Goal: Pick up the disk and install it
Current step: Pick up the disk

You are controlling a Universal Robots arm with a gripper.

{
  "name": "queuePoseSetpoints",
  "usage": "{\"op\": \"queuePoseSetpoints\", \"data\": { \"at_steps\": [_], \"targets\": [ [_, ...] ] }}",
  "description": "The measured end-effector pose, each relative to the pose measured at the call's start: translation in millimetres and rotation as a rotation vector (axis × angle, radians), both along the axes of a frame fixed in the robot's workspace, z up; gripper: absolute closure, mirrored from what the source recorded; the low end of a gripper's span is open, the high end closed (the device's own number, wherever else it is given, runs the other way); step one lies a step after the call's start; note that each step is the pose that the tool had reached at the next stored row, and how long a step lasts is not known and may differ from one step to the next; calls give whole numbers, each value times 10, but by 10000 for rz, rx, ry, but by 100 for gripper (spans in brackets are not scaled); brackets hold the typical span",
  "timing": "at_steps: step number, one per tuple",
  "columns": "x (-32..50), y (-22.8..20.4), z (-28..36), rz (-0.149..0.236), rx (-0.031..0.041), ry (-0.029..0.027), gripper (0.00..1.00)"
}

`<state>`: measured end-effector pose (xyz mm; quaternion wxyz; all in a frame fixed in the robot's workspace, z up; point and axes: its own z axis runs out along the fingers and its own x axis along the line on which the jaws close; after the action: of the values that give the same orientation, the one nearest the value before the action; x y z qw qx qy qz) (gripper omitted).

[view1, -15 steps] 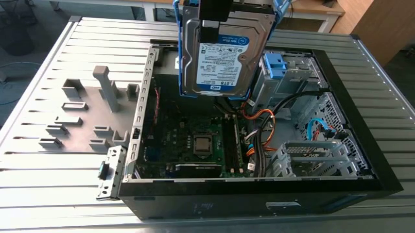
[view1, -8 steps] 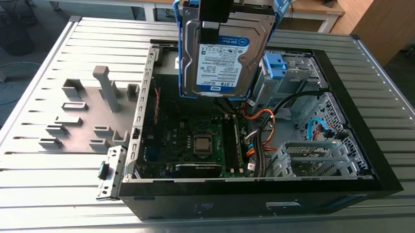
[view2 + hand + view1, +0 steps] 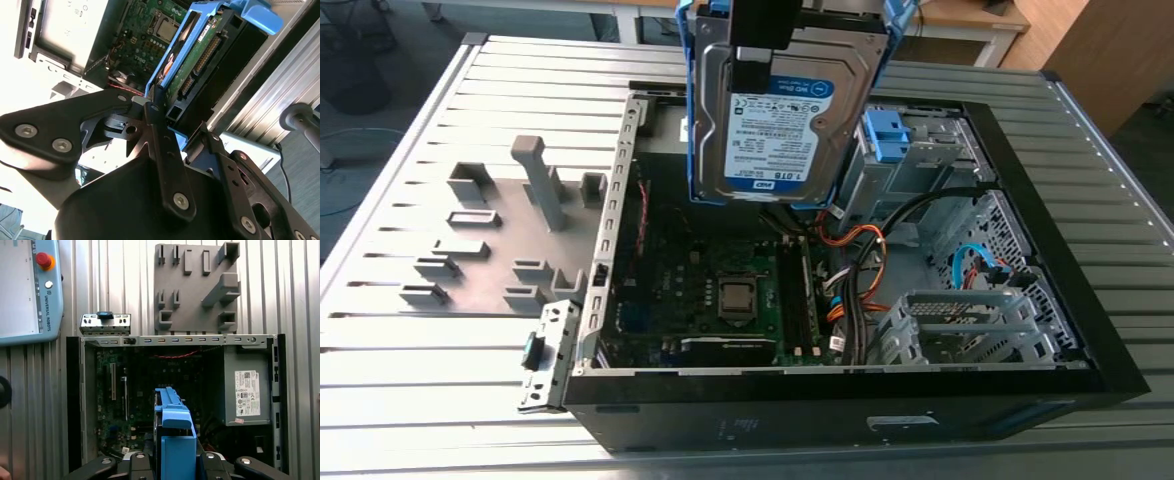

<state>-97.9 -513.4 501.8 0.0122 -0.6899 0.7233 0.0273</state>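
Pinching disk [image 3: 781, 110] tight in gripper [image 3: 172, 122], on edge w/ label out, at 12 o'clock in exterior view over open case [image 3: 1074, 270], apart from cables [image 3: 854, 255] & board [image 3: 707, 285], prob. upright to square w/ bay [image 3: 921, 150] at 2 o'clock.

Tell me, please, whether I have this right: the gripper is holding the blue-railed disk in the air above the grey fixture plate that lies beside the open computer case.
Not quite. The gripper does hold the disk in the air, but above the open computer case, not above the grey fixture plate beside it. The first wrist view shows the motherboard below the disk.
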Motion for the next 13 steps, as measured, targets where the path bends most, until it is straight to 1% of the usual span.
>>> {"op": "queuePoseSetpoints", "data": {
  "at_steps": [5, 13],
  "targets": [
    [0, -19, 0, 0, 0, 0, 64],
    [0, -60, 0, 0, 0, 0, 64]
  ]
}}
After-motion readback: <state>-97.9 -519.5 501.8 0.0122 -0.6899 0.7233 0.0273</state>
